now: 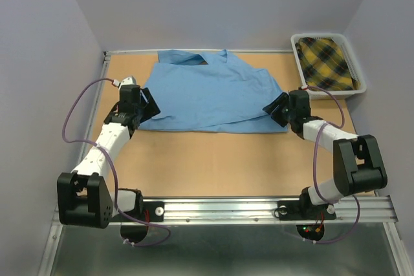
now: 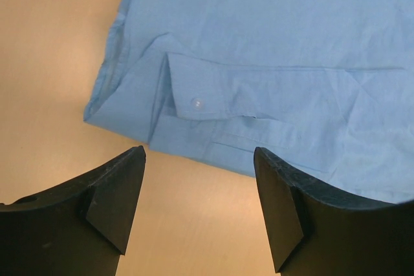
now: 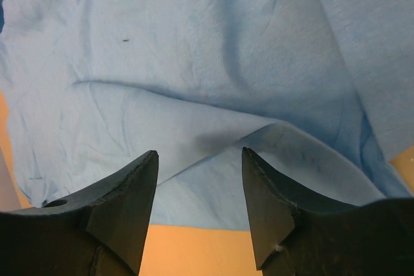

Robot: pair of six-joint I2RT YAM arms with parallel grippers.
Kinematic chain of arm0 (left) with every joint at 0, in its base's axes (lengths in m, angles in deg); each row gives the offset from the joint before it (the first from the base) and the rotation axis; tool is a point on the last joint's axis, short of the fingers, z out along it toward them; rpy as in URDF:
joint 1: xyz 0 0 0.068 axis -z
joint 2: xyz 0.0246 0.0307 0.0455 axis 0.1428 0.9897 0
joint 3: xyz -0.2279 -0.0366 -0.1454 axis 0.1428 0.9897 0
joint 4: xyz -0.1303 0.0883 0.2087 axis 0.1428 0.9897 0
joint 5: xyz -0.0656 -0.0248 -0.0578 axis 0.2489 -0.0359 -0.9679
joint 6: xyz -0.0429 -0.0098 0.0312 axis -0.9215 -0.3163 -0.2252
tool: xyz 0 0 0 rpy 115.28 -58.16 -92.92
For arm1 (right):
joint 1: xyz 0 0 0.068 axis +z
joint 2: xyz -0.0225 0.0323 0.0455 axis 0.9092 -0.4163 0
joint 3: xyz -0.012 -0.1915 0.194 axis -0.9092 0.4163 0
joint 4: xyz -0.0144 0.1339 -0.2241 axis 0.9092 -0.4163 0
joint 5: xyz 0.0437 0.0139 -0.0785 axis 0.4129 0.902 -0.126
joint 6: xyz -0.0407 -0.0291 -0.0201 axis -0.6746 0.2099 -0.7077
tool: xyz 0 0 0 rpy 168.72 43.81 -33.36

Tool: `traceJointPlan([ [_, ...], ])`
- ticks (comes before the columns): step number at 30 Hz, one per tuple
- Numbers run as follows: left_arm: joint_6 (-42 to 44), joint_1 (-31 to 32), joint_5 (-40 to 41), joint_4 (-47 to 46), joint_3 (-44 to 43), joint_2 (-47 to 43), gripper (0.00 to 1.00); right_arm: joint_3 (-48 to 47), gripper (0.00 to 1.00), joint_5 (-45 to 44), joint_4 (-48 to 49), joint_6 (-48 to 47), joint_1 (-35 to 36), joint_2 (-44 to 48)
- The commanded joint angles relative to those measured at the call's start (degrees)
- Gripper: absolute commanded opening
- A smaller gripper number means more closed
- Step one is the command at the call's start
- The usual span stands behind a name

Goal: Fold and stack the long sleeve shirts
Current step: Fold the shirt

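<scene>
The blue shirt (image 1: 210, 92) lay flat on the surface (image 1: 213, 159), toward twelve o'clock from the middle, with its collar at the far edge. My left claw (image 1: 147, 106) hung well above the shirt's eight o'clock corner, jaws wide apart with nothing between them. From that wrist I could see the cuff (image 2: 197, 103), button up, lying across the body just ahead of the fingertips. I judged the sleeve was laid inward there to narrow the shirt before the next fold. My right claw (image 1: 275, 109) was at the four o'clock corner, jaws also apart and gripping nothing. They pointed at a raised fold (image 3: 213, 134) where one layer of cloth overlapped another near the hem. Both claws flanked the near edge, which I took as a fair position for pinching the two bottom corners and carrying the hem up toward the collar. That fold was not done. The white basket (image 1: 359, 83) stood at two o'clock, well apart from the shirt, with a yellow plaid cloth (image 1: 326, 63) inside, possibly another shirt. The risk I saw on the right was catching only the top layer and dragging the sleeve loose.
</scene>
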Motion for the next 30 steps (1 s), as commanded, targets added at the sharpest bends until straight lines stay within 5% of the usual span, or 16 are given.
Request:
traceJointPlan([
  [1, -1.31, -4.15, -3.32, -4.91, 1.75, 0.55, 0.79, -2.93, 0.59, 1.62, 0.29, -0.75, -1.74, -1.13],
  [9, -2.1, -7.59, -9.12, -10.72, 0.26, 8.02, 0.73, -3.63, 0.59, 5.49, 1.43, -0.05, -4.55, -2.98],
  [22, -8.34, -11.02, -7.9, -13.1, 1.66, 17.34, 0.66, -0.03, 0.56, 11.2, 10.65, 4.26, -8.6, -7.38],
  [26, -10.45, -11.11, -7.72, -15.55, 5.08, 16.99, 0.66, 1.29, 0.47, 12.96, 14.0, 6.29, -11.49, -9.66],
  [30, -11.59, -11.02, -7.81, -16.18, 6.49, 17.08, 0.65, 0.76, 0.19, 12.97, 14.09, 6.2, -11.85, -10.81],
])
